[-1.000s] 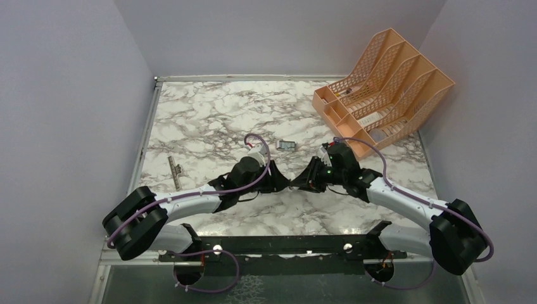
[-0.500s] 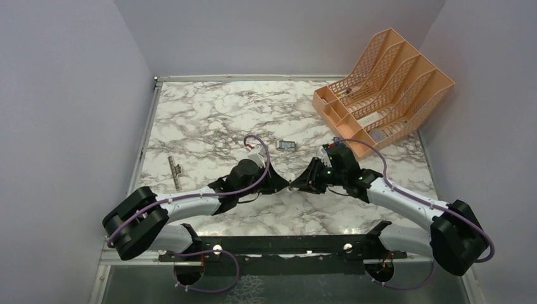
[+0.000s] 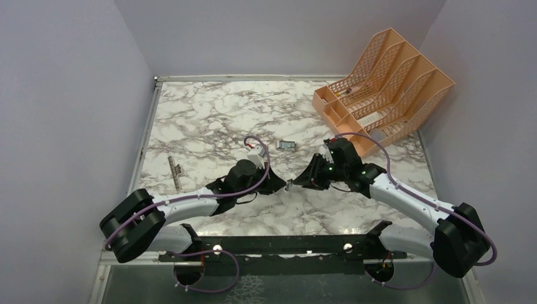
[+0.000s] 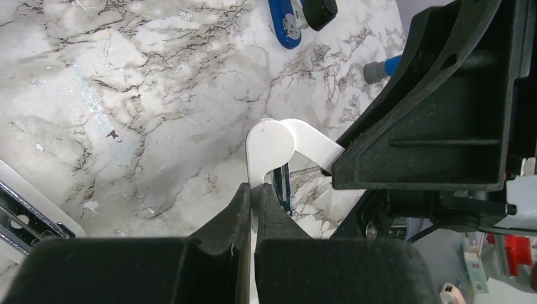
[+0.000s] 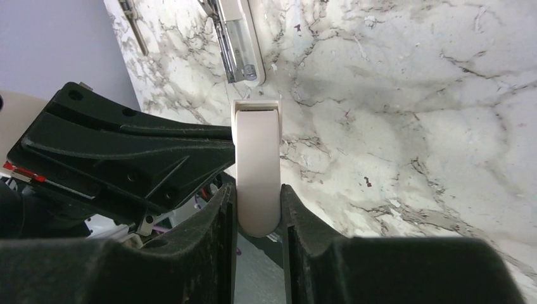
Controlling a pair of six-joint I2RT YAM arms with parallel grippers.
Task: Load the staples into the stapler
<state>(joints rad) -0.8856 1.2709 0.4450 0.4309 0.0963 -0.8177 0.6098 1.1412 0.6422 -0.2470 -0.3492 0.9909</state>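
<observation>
Two grips on the stapler (image 4: 271, 144): left pincer (image 4: 253, 190) pinches its thin half, right pincer (image 5: 256, 189) clamps the body; best spread slowly, no twisting

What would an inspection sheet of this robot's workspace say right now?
Surface: grey-veined white marble tabletop, no spills seen.
Job's things: slim white stapler in both arms' grip; small grey block of staples lies apart on the table.
Clutter: orange mesh file rack, thin metal strip, blue-and-black tool.
Grippers: left gripper shut on stapler's thin edge; right gripper clamps its white body.
Cables: purple cables along both arms.
Surroundings: plain grey walls.
</observation>
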